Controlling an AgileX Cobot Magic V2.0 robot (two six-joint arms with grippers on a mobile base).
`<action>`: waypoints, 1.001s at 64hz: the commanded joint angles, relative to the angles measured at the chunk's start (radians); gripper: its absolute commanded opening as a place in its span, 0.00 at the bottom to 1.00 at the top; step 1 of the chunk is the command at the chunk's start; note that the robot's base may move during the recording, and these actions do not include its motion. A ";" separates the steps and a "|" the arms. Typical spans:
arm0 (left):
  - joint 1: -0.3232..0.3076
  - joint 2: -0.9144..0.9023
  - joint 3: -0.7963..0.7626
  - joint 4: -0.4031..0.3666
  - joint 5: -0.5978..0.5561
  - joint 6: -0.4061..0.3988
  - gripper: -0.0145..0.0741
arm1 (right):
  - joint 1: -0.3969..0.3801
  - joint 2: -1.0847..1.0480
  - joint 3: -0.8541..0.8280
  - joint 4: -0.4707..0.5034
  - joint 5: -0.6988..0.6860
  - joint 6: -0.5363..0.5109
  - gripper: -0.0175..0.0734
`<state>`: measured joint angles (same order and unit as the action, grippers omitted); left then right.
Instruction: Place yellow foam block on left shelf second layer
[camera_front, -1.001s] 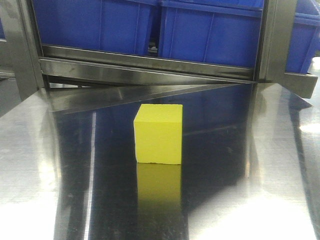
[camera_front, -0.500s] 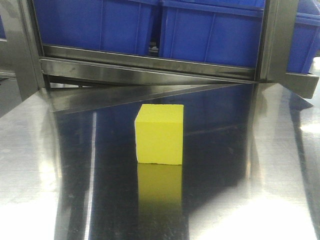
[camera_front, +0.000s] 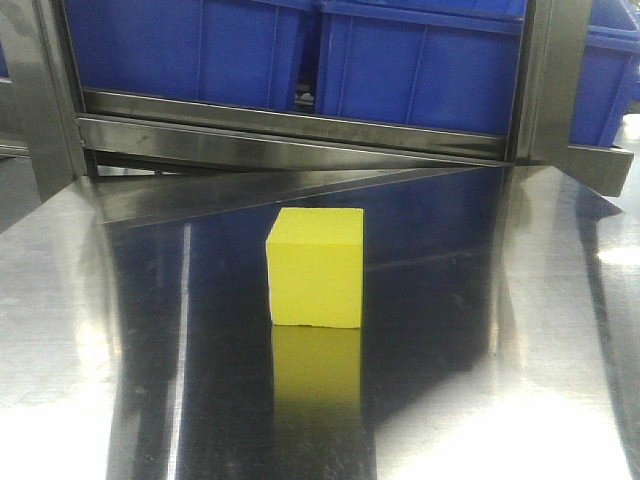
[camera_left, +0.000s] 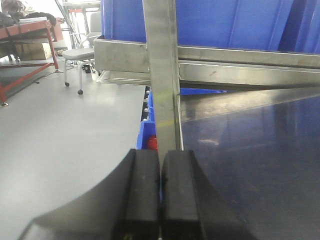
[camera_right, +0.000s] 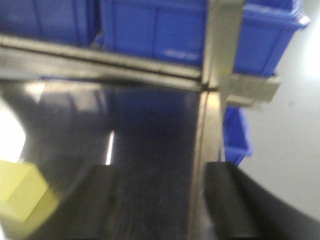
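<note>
The yellow foam block (camera_front: 316, 268) stands on the shiny steel table (camera_front: 500, 380) near its middle, in front of the shelf; no gripper shows in the front view. In the right wrist view the block (camera_right: 17, 191) is at the lower left edge, left of my right gripper (camera_right: 167, 200), which is open and empty with its black fingers wide apart. My left gripper (camera_left: 160, 185) is shut with its two pads together and nothing between them, over the table's left edge beside a steel shelf post (camera_left: 162, 75).
A steel shelf rail (camera_front: 290, 135) runs along the back with blue bins (camera_front: 420, 65) on it. More blue bins sit below the table's left edge (camera_left: 148, 135) and right edge (camera_right: 235, 132). Grey floor, a stool (camera_left: 77, 57) and a red frame lie to the left.
The front view shifts slightly; the block stays at the same spot on the table.
</note>
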<state>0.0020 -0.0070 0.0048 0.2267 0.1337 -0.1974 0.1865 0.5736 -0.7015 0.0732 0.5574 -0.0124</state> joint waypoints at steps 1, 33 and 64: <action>-0.004 -0.014 0.026 0.001 -0.087 -0.004 0.32 | 0.062 0.112 -0.104 0.014 0.019 -0.004 0.88; -0.004 -0.014 0.026 0.001 -0.087 -0.004 0.32 | 0.495 0.796 -0.655 -0.095 0.403 0.470 0.88; -0.004 -0.014 0.026 0.001 -0.087 -0.004 0.32 | 0.649 1.132 -0.848 -0.278 0.418 0.814 0.88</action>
<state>0.0020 -0.0070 0.0048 0.2267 0.1337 -0.1974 0.8347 1.7277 -1.5135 -0.1572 1.0004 0.7618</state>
